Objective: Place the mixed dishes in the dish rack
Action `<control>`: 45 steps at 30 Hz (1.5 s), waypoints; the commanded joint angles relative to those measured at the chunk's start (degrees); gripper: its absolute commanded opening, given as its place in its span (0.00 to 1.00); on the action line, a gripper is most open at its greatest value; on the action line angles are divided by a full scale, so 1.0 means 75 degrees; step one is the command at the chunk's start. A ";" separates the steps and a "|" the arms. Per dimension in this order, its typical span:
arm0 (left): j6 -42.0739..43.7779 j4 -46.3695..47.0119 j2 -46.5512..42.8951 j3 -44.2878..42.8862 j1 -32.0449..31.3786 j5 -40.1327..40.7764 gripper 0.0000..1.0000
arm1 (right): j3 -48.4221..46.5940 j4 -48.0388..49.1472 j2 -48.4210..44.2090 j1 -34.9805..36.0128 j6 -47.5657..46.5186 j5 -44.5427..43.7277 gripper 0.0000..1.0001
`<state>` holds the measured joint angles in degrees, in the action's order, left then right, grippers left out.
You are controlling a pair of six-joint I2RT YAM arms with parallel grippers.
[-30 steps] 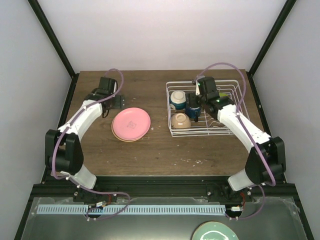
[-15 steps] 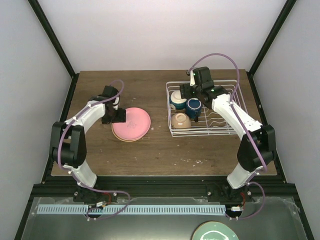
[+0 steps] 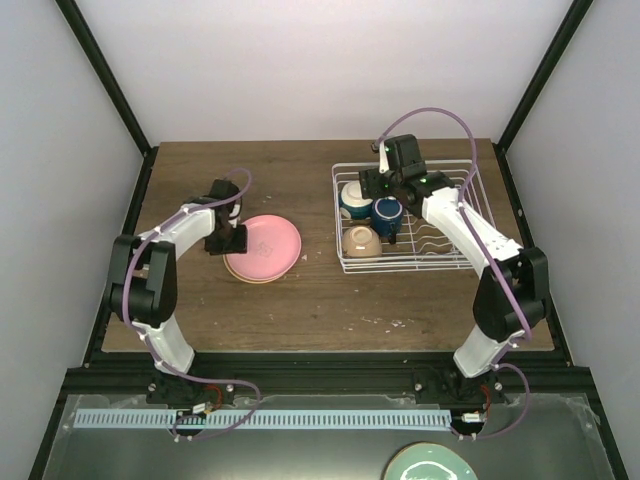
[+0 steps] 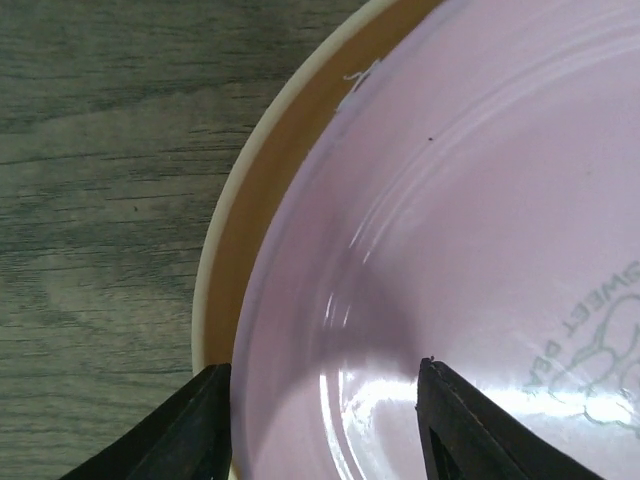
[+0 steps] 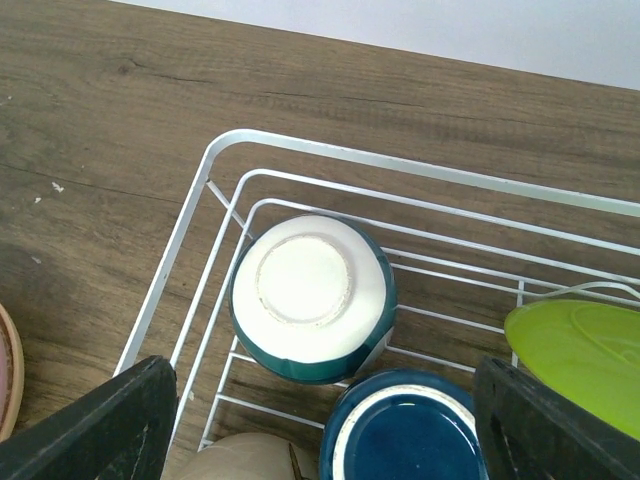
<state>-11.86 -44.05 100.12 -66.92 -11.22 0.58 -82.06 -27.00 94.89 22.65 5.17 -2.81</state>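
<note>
Left wrist: open left pincer straddles the rim of the face-up pink plate; right pincer open over the rack.

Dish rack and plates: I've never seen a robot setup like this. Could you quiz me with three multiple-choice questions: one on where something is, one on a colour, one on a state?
1. Where does the pink plate lie?
A. Leaning on the back wall.
B. On a tan plate on the table.
C. Hanging over an edge.

2. What colour is the plate in the dish rack?
A. Red.
B. Black.
C. Lime green.

3. How does the teal-and-cream bowl in the rack's far left corner sit?
A. Upside down.
B. Upright and full.
C. Broken in pieces.

Answers:
1 B: the tan plate's rim peeks out beneath it.
2 C: the lime green plate shows in the right wrist view.
3 A: its foot ring faces up.
</note>
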 commanded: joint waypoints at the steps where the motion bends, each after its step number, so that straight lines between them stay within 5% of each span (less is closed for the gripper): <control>1: 0.0015 0.0144 0.0223 0.0036 0.0038 -0.0007 0.51 | -0.0299 -0.0084 0.0072 0.0037 -0.0103 -0.0135 0.82; 9: 0.0006 0.0267 0.0188 0.0180 0.0034 0.0074 0.45 | -0.0490 -0.0174 0.0263 0.0032 -0.0157 -0.0182 0.82; 19: 0.0142 0.0018 -0.0093 0.0123 0.0034 0.0319 0.11 | -0.0768 -0.0207 0.0546 0.0026 -0.0241 -0.0166 0.82; 27: 0.0256 -0.0282 -0.0485 0.0120 0.0072 0.0437 0.00 | -0.0954 -0.0272 0.0733 0.0037 -0.0291 -0.0095 0.81; 34: 0.0603 -0.0746 -0.1026 -0.0426 0.0469 -0.0072 0.00 | -0.1299 -0.0476 0.0920 0.0033 -0.0268 0.0451 0.83; 45: 0.1211 -0.0396 -0.1971 -0.1447 0.1157 -0.1005 0.00 | -0.1625 -0.0221 0.1119 0.0034 -0.0174 0.3227 0.94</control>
<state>-5.06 -49.17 88.88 -75.48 -2.50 -3.18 -91.39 -29.89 102.06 22.65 3.68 10.35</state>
